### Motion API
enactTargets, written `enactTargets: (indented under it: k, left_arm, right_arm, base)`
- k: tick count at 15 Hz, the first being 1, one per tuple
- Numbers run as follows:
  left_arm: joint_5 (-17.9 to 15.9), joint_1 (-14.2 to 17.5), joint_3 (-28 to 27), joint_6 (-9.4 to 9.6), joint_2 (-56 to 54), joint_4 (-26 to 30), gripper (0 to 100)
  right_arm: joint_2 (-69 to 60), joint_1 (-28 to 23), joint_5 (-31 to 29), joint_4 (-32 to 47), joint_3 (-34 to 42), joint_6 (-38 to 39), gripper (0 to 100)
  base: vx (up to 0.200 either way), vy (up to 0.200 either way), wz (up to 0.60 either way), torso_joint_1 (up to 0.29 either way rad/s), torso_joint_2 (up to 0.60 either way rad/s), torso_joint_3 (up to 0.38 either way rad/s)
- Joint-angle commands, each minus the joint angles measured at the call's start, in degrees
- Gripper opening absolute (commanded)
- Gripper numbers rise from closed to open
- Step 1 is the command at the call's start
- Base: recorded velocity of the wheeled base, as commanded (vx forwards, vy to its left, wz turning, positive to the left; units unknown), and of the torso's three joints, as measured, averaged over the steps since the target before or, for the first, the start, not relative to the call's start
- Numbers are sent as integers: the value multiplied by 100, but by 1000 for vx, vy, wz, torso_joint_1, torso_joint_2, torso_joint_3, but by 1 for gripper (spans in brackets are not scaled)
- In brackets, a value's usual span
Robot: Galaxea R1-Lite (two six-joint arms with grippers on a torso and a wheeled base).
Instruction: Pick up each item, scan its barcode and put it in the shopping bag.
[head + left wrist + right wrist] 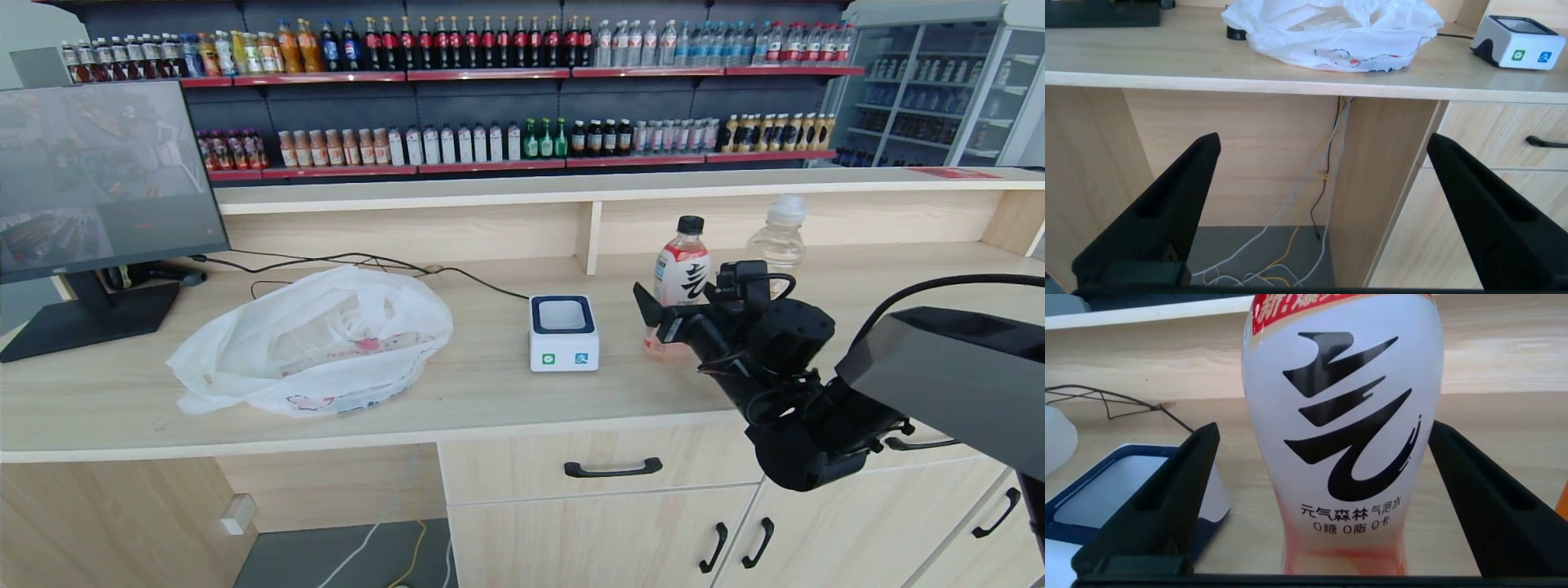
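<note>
1. While the white-and-pink plastic drink bottle with a black cap (682, 273) is standing upright on the light wooden worktop (490, 392), the right claw (1323, 429) is sitting around its lower body, released, with one black finger (1167, 514) on each side. Whether they are touching the label I cannot tell.
2. The bottle is standing just to the right of the white box scanner with a dark blue frame (563, 331), near the worktop's middle.
3. The white plastic shopping bag (314, 351) is lying slumped on the worktop to the left of the scanner, well apart from the bottle, with pink and white packaging showing through it.
4. The left claw (1323, 220) is hanging released, its fingers spread wide, in front of the worktop's edge and facing the open space under it where loose cables (1319, 204) are dangling.
5. A clear plastic bottle with a white cap (780, 233) is standing behind and to the right of the drink bottle.
6. A dark flat monitor on a black stand (98, 180) is standing at the worktop's left end.
</note>
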Motion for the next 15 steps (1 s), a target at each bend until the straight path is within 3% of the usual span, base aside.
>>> enactTargets:
  k: [1, 15]
  left_arm:
    - [0, 0, 0, -1, -2, 0, 100]
    - [0, 0, 0, -1, -2, 0, 100]
  right_arm:
    - [94, 13, 1, -6, -55, 5, 100]
    - [436, 13, -16, -6, -468, 5, 100]
  base:
    - [0, 0, 0, 0, 0, 0]
    - [0, 0, 0, 0, 0, 0]
